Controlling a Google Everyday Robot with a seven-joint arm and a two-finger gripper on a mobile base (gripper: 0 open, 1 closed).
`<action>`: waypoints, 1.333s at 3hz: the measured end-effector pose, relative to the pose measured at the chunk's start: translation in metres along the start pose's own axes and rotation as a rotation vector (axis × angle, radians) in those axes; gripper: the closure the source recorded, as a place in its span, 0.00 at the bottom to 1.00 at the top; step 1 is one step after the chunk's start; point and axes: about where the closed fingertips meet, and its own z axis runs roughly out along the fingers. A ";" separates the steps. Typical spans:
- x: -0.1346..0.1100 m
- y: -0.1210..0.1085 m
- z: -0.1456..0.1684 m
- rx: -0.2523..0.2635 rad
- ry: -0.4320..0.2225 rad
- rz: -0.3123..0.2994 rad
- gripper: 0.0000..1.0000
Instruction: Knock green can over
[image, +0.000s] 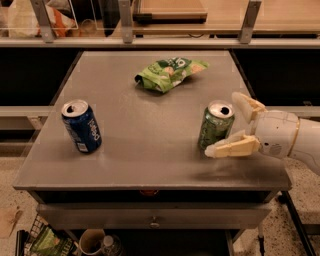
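Note:
The green can (214, 126) stands upright on the right side of the grey table (145, 155), its silver top showing. My gripper (223, 123) comes in from the right edge, open, with its cream fingers on either side of the can. The near finger (232, 147) lies in front of the can's base and the far finger (246, 105) sits just behind and to the right of its top. I cannot tell if either finger touches the can.
A dark blue soda can (81, 126) stands upright on the left side of the table. A flat green snack bag (169, 73) lies at the back middle. A shelf rail runs behind the table. Bins and a cup sit on the floor below the front edge.

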 end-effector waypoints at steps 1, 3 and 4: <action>0.002 0.009 0.006 -0.038 -0.010 0.003 0.18; -0.002 0.018 0.013 -0.087 -0.043 -0.008 0.64; -0.027 0.018 0.017 -0.079 -0.029 0.009 0.88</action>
